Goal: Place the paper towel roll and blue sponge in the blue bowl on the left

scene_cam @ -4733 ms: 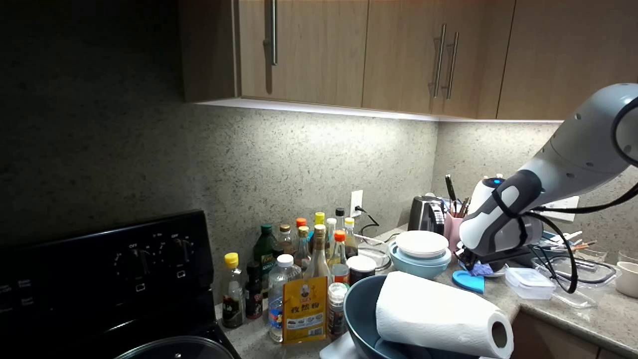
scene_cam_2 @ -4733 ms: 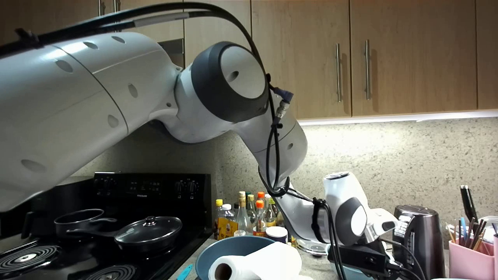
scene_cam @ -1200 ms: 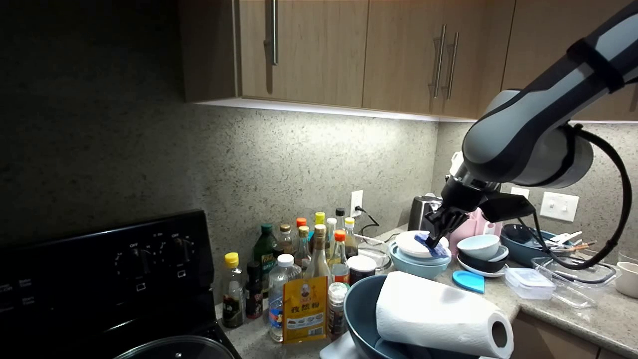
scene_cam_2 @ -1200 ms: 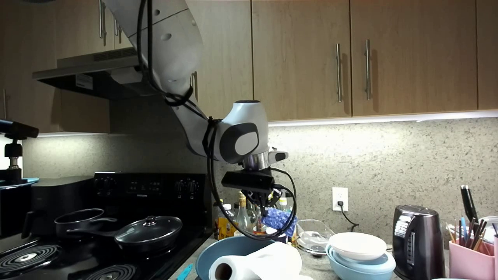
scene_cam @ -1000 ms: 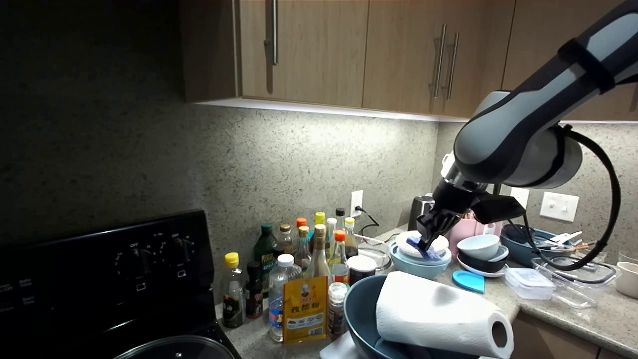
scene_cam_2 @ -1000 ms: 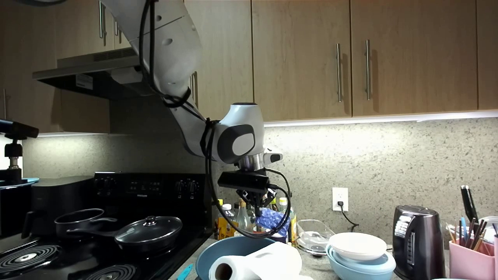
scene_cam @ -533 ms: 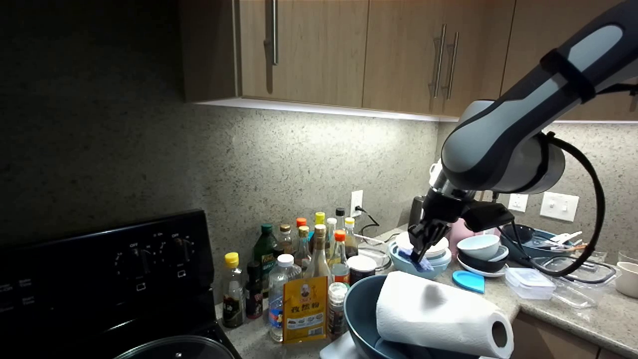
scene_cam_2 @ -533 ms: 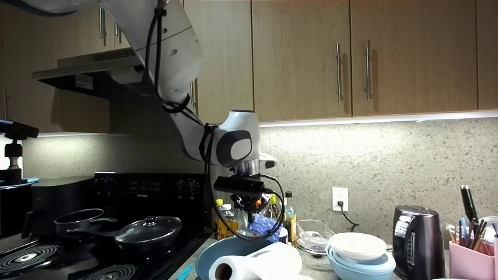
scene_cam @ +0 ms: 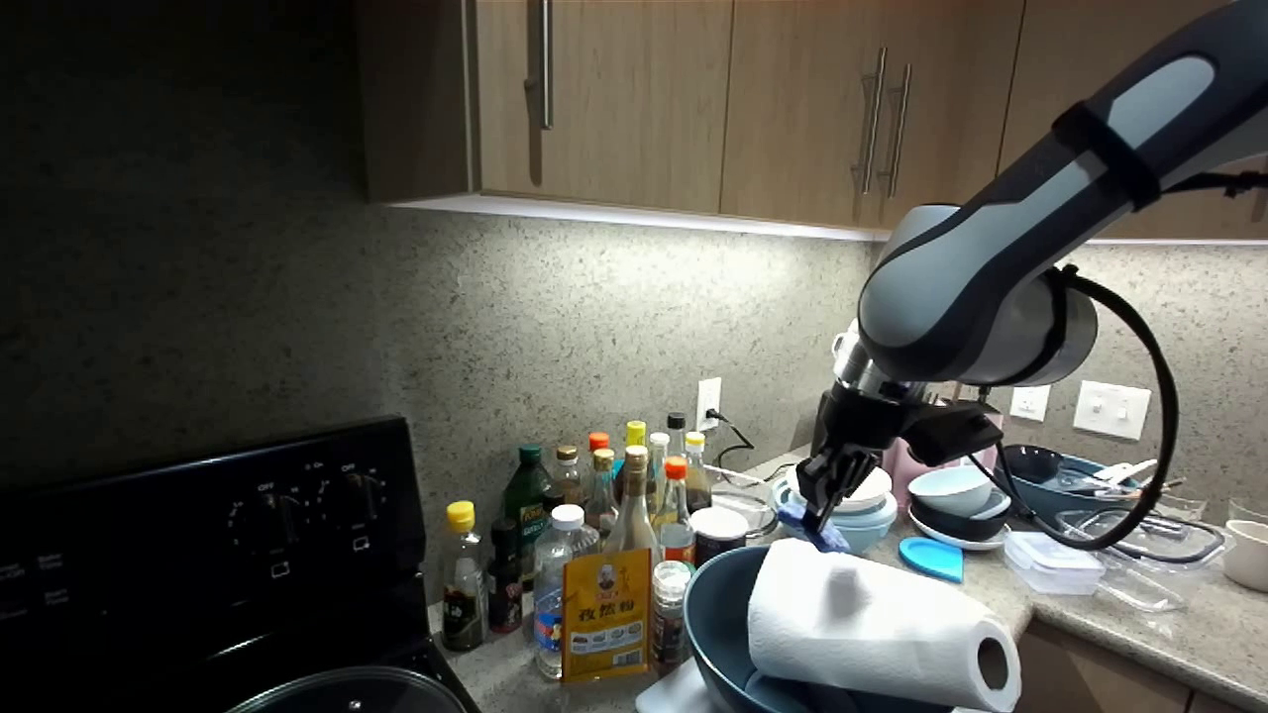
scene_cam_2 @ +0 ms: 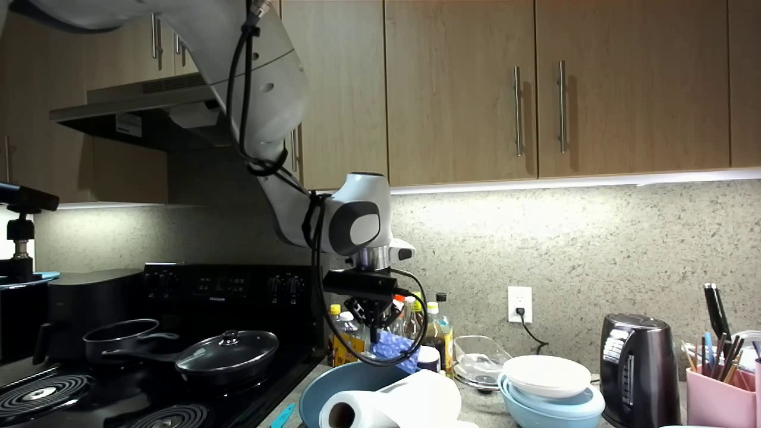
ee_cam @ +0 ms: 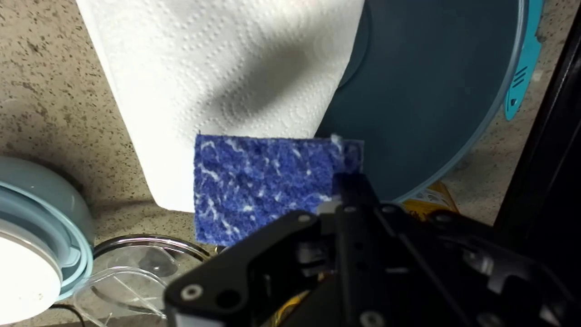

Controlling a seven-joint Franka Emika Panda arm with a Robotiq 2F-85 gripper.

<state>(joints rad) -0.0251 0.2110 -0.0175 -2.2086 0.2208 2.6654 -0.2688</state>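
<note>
Black gripper [ee_cam: 349, 181] is closed on one end of the blue sponge [ee_cam: 263, 186] and holds it near the paper towel roll [scene_cam: 882, 624], which lies tilted in the blue bowl [scene_cam: 715, 624] and reaches past its rim. In the wrist view, the sponge overlaps partly the roll and partly the bowl. The hollow end of the roll shows in both exterior views, but not in the wrist view. In an exterior view, a yellow packet [scene_cam: 606, 614] bears the characters 孜然粉, and the stove panel [scene_cam: 178, 555] reads "OFF" above two knobs [scene_cam: 285, 517]. A label [scene_cam_2: 128, 125] on the range hood [scene_cam_2: 148, 101] is too small to read.
</note>
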